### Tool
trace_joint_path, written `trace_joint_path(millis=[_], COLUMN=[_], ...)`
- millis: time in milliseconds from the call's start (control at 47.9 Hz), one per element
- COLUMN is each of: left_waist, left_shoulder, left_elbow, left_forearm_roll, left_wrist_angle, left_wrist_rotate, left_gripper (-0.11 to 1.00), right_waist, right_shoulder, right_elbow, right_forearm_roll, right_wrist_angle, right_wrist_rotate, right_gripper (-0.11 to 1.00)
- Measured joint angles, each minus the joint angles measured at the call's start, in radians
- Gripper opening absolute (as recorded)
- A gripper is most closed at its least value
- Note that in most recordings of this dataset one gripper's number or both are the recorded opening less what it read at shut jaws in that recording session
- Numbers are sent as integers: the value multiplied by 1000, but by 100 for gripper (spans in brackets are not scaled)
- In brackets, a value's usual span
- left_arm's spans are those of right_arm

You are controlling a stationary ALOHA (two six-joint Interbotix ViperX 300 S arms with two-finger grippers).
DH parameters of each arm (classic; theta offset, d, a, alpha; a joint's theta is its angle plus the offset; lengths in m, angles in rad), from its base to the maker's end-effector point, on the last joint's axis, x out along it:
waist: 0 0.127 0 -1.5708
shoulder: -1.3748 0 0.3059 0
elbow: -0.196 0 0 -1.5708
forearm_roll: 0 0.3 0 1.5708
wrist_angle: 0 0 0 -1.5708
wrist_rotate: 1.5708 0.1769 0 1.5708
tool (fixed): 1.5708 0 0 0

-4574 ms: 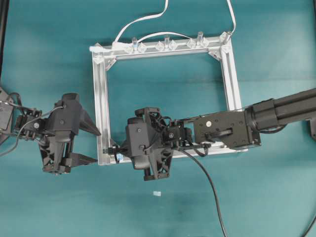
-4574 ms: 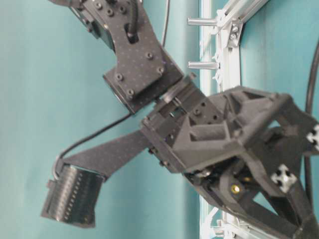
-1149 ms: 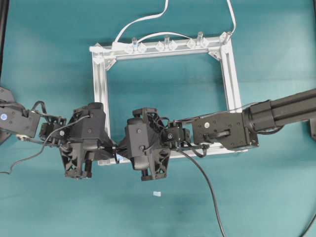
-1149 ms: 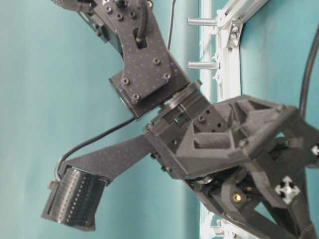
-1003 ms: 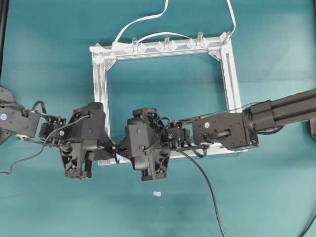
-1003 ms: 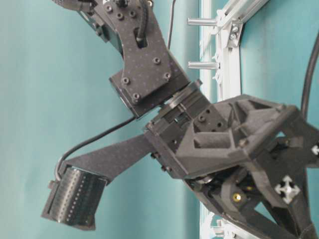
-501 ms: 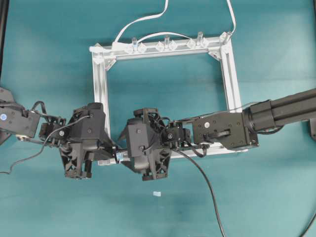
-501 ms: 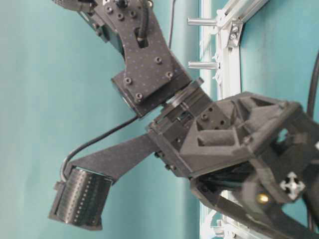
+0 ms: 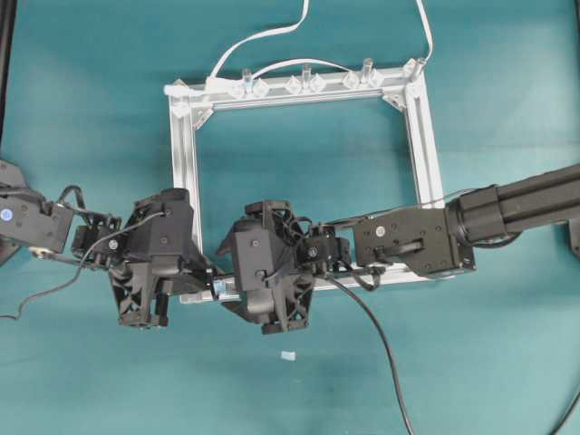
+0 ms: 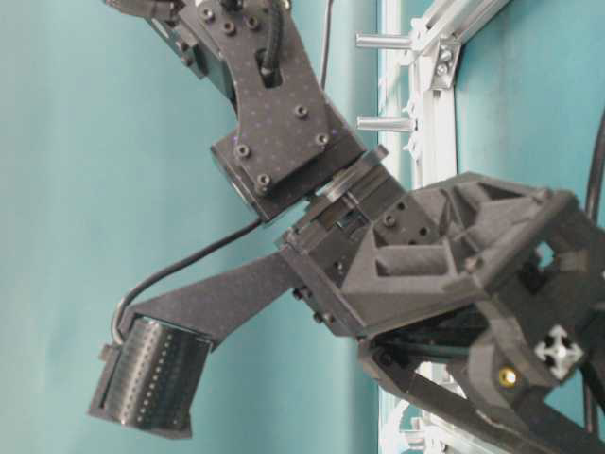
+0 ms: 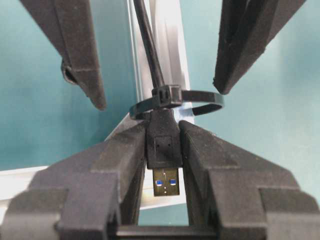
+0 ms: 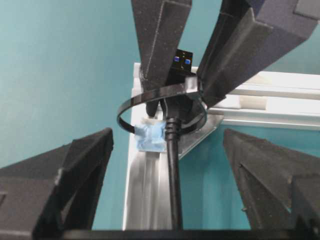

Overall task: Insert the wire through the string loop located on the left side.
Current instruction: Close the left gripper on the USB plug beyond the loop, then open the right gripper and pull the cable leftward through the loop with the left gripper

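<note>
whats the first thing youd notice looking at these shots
The two black grippers meeting nose to nose at the lower left corner of the aluminium frame. There the left gripper is shut on the plug of the wire, which passes through the string loop, while the right gripper stands open on either side of the cable. A white cable runs along the frame's far bar.

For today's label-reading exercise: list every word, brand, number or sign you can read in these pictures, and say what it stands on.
None: no readable text in any view.
The wire plug is unmarked.
The aluminium frame is unmarked too.
</note>
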Motion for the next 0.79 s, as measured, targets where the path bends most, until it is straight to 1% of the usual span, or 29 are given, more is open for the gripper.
trace_joint_path(millis=[251, 376, 710, 794], left_waist=[-2, -6, -44, -55], left_shoulder=[-5, -29, -112, -132], left_elbow=[0, 8, 40, 54], left_forearm_roll=[0, 0, -2, -2], left_wrist_angle=[3, 15, 115, 138], left_wrist_rotate=[-2, -2, -2, -15], left_gripper=[21, 21, 21, 21], right_waist=[2, 2, 5, 6], right_shoulder=[0, 0, 0, 0], right_elbow=[3, 2, 3, 2], right_forearm_roll=[0, 0, 0, 0], right_wrist_angle=[0, 2, 3, 3], right_wrist_rotate=[0, 0, 0, 0], right_gripper=[88, 88, 88, 88])
